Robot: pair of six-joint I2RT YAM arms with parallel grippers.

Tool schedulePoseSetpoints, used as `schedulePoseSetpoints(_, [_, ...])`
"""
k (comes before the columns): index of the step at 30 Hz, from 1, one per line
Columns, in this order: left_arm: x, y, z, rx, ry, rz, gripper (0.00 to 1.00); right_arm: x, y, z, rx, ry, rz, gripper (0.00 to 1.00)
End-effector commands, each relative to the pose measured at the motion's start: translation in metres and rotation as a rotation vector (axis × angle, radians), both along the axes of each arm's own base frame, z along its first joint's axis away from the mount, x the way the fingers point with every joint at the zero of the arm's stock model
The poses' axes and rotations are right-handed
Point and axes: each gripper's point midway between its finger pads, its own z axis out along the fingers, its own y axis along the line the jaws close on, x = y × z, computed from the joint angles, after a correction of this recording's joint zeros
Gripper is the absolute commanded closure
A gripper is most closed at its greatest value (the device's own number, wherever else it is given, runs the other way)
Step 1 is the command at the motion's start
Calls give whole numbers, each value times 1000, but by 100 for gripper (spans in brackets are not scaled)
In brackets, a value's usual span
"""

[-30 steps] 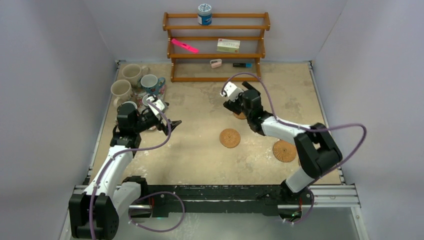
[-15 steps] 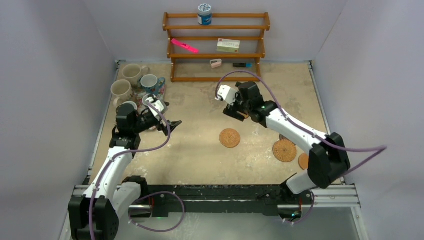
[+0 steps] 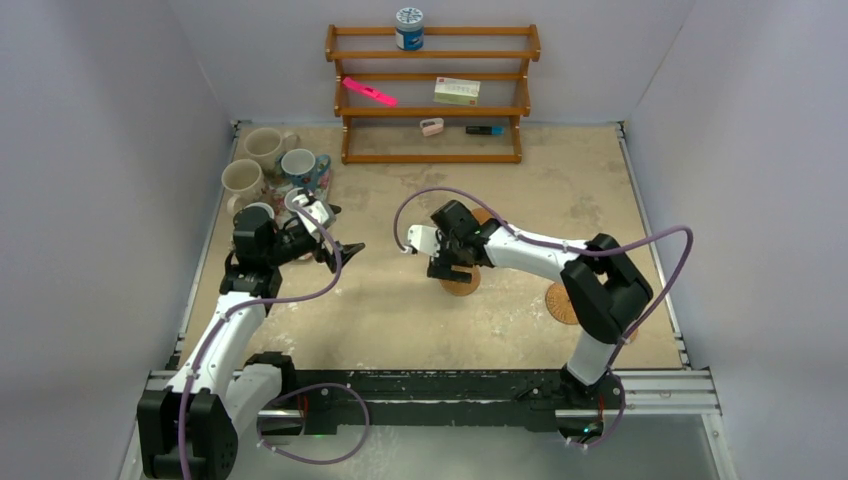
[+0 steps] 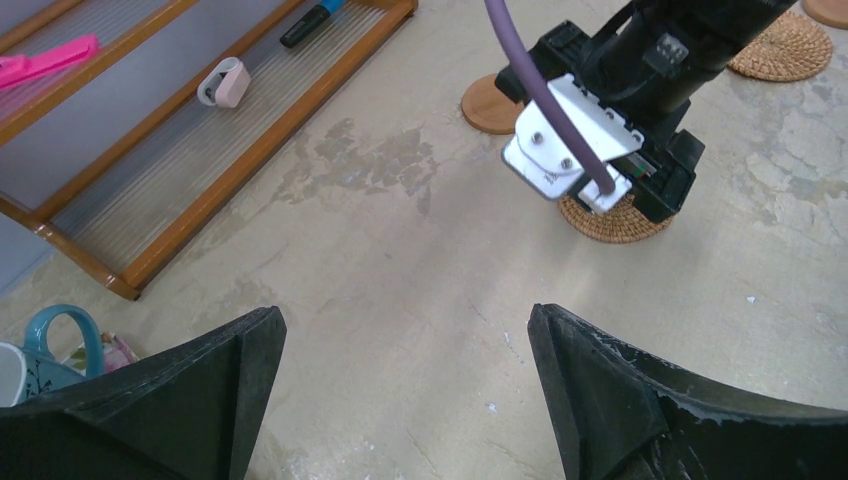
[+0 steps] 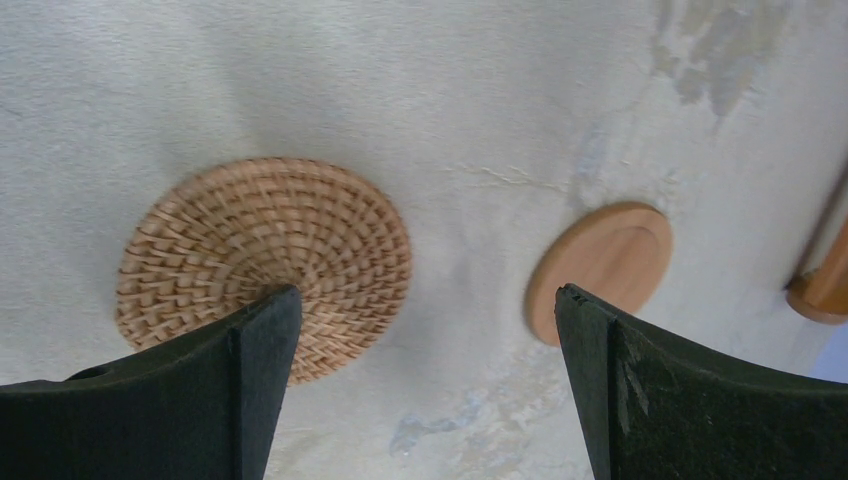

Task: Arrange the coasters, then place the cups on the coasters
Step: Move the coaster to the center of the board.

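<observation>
Woven coaster [image 5: 265, 260]: tan, round, spiral weave. It lay flat near mid-table and was partly hidden from above.

Wooden coaster [image 5: 600, 265]: smooth brown disc with a raised rim. It lay flat near the woven one, toward the back, not touching it.

Second woven coaster [image 3: 562, 303]: lay flat to the right, well apart from the first, half hidden. The edge of a further orange disc [image 4: 825, 10] showed beyond it.

Cups stood upright, clustered at the back left corner. Far cream mug [image 3: 264, 146] and near cream mug [image 3: 241, 178] stood close together. Blue mug [image 3: 299, 164], patterned on its side, stood just right of them. All the cups were well apart from the coasters.
</observation>
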Motion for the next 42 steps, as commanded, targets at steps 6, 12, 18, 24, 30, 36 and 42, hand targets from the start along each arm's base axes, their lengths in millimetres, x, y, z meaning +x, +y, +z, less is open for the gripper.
schedulePoseSetpoints(6, [-1,-3,8,-9,-36,-31,0,-40,40,-18,56,113,88,1])
schedulePoseSetpoints(12, [0,-3,6,-7,-33,-26,0,-56,85,4,193,129,114,1])
schedulePoseSetpoints(18, [4,-3,1,-6,-10,-25,0,-2,79,61,280,-176,-48,1])
schedulePoseSetpoints(24, [3,-3,3,-6,-15,-27,0,35,44,113,360,-260,-119,1])
schedulePoseSetpoints(30, [3,-3,3,-6,-17,-27,0,96,-13,107,206,-382,-248,1])
schedulePoseSetpoints(36, [2,-4,1,-7,-10,-34,0,137,-56,73,77,-420,-367,1])
schedulePoseSetpoints(42, [3,-4,1,-9,-7,-34,0,143,-58,41,87,-373,-412,1])
